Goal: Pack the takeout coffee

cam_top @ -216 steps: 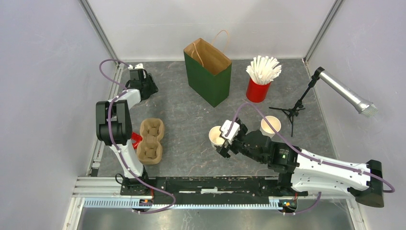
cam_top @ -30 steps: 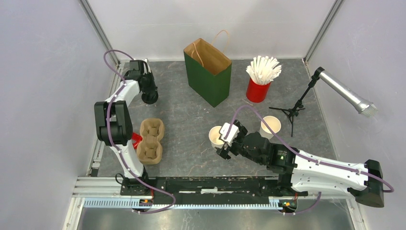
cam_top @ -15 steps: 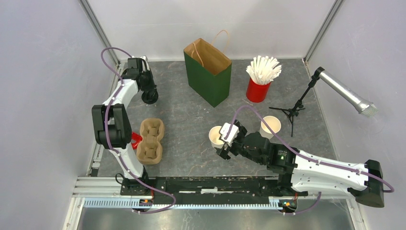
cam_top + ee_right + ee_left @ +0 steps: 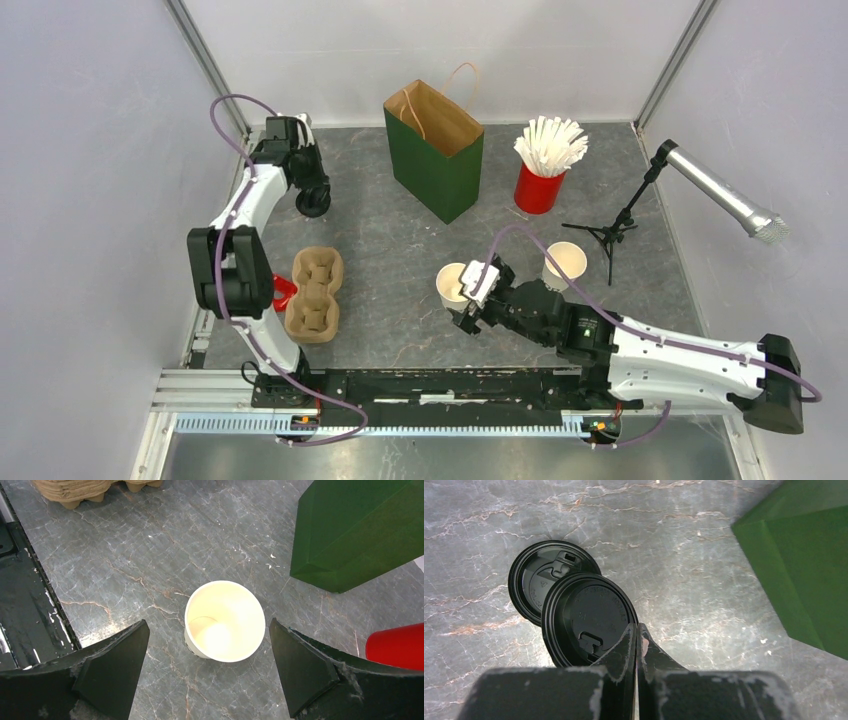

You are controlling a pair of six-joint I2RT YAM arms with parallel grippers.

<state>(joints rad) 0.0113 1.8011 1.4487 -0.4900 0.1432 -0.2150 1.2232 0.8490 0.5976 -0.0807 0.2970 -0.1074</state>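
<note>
Two white paper cups stand lidless on the table, one (image 4: 452,285) near the middle and one (image 4: 565,263) to its right. My right gripper (image 4: 463,303) is open above the first cup (image 4: 225,627), with its fingers (image 4: 115,655) apart from the cup. At the back left my left gripper (image 4: 311,192) is shut on the rim of a black lid (image 4: 589,615). That lid hangs over part of a second black lid (image 4: 531,582) lying flat on the table. In the left wrist view the gripper (image 4: 636,628) has its jaws pressed together.
An open green paper bag (image 4: 435,150) stands at the back centre, right of the lids (image 4: 804,570). A brown pulp carrier (image 4: 315,293) lies at the left. A red cup of white straws (image 4: 540,188) and a microphone on its stand (image 4: 620,225) are at the right.
The left arm has leaned a little further left over the last second, its gripper staying shut on the lid by the back left corner. The right gripper has barely moved.
</note>
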